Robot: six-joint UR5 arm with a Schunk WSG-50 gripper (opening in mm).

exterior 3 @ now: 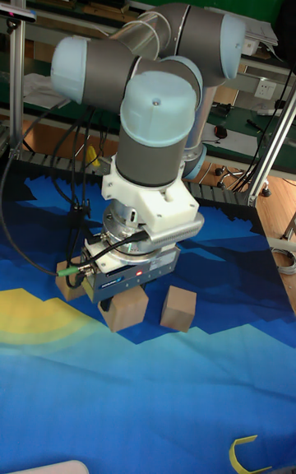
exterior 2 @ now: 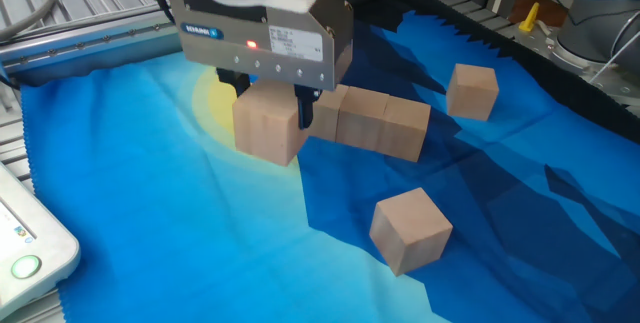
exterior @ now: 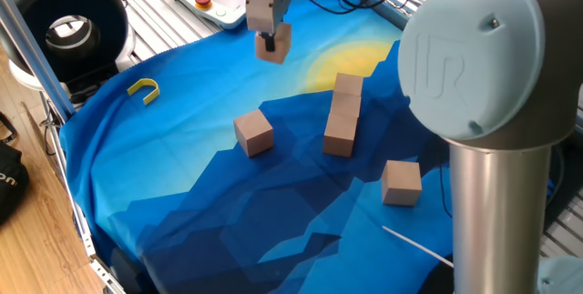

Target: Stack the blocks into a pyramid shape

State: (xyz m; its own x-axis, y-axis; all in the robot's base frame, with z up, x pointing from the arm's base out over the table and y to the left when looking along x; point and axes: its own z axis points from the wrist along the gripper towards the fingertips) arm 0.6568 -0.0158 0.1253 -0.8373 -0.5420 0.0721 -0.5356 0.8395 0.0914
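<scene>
My gripper [exterior 2: 268, 115] is clenched on one block [exterior 2: 266, 127], held clear above the cloth [exterior 2: 120, 203] beside the row of blocks [exterior 2: 375, 123] (three touching); I should lower it squarely, edges aligned.

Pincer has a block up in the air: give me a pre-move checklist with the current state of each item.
1. Held block clamped in the pincer: ok.
2. Held block clear of the blue cloth: ok, it hangs above it.
3. Row of blocks lying together as a base: ok, three touching in line.
4. Loose block and far block apart from the row: ok.
5. Yellow U-shaped piece out of the path: ok, near the cloth's edge.
6. Held block square with the row: cannot tell.
</scene>
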